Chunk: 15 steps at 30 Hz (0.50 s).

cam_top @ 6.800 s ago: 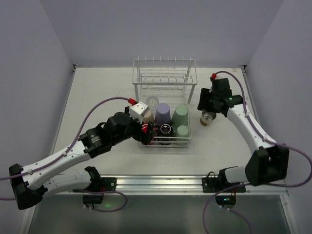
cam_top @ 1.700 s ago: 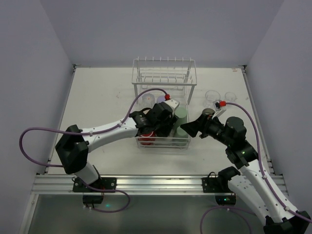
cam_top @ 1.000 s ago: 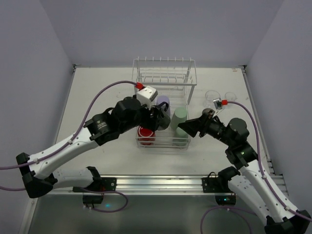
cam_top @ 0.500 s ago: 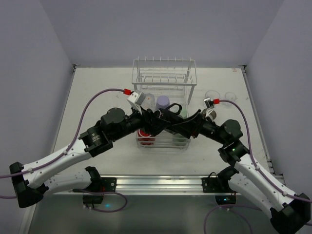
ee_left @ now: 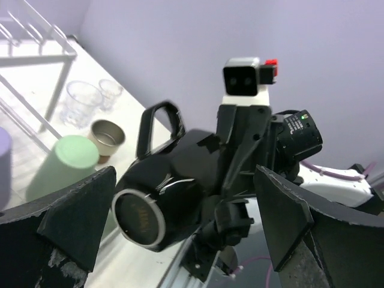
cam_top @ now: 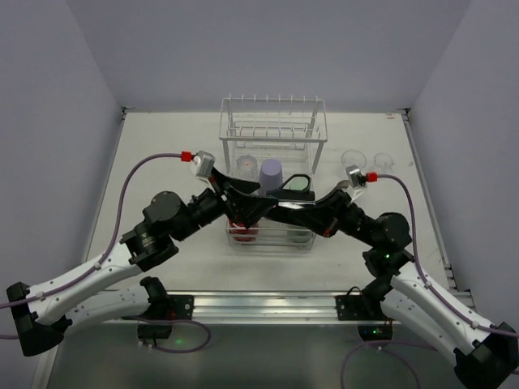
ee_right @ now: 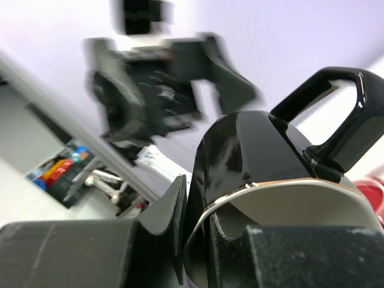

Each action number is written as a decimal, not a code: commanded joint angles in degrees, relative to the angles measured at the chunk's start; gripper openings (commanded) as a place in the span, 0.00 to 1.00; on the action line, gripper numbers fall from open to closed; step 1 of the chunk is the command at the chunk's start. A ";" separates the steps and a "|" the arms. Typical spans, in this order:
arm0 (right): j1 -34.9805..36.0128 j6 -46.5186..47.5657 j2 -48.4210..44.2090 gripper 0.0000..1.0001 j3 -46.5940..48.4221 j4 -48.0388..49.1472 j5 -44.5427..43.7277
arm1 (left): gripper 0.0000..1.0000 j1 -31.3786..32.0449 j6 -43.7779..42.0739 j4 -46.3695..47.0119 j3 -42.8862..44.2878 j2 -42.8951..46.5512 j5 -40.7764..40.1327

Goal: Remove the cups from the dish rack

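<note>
A black cup (ee_left: 174, 198) with a loop handle hangs above the front of the white wire dish rack (cam_top: 274, 102). My right gripper (ee_right: 201, 228) is shut on its rim, one finger inside and one outside. My left gripper (ee_left: 183, 180) stands wide open, with its fingers (ee_left: 66, 222) on both sides of the cup's base and apart from it. In the top view both grippers meet over the rack, left gripper (cam_top: 243, 207) and right gripper (cam_top: 285, 212). A lavender cup (cam_top: 270, 172), a red cup (cam_top: 243, 232) and a pale green cup (ee_left: 63, 165) sit in the rack.
Two clear cups (cam_top: 353, 158) and a tan cup (ee_left: 108, 135) stand on the table to the right of the rack. A clear cup (cam_top: 247, 162) sits inside the rack beside the lavender one. The rack's raised pronged shelf lies behind both grippers.
My right gripper has closed on the black cup's rim. My left gripper has opened wide and let go of the cup, and both arms have shifted a little over the rack.
</note>
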<state>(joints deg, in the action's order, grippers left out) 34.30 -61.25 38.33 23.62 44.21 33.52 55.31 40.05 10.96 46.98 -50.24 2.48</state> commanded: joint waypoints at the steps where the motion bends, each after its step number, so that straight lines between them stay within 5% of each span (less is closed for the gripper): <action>1: -0.29 6.39 -2.29 0.00 5.53 -11.55 -3.54 | 1.00 -0.11 -7.60 -2.15 2.85 3.73 -5.37; 4: -0.29 15.79 -2.82 0.00 14.56 -33.24 -5.73 | 1.00 -0.11 -12.35 -12.34 5.57 6.55 -11.95; 8: -0.29 25.47 -1.68 0.00 25.67 -63.88 -19.31 | 1.00 -0.20 -17.63 -27.62 8.30 9.10 -21.96; 15: -4.04 32.07 1.75 0.00 34.56 -86.39 -51.66 | 1.00 -0.11 -24.58 -39.61 6.55 10.51 -29.99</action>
<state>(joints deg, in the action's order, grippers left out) 33.28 -34.83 38.83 54.65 -29.78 1.34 55.27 21.15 -20.18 54.17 -39.31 -20.69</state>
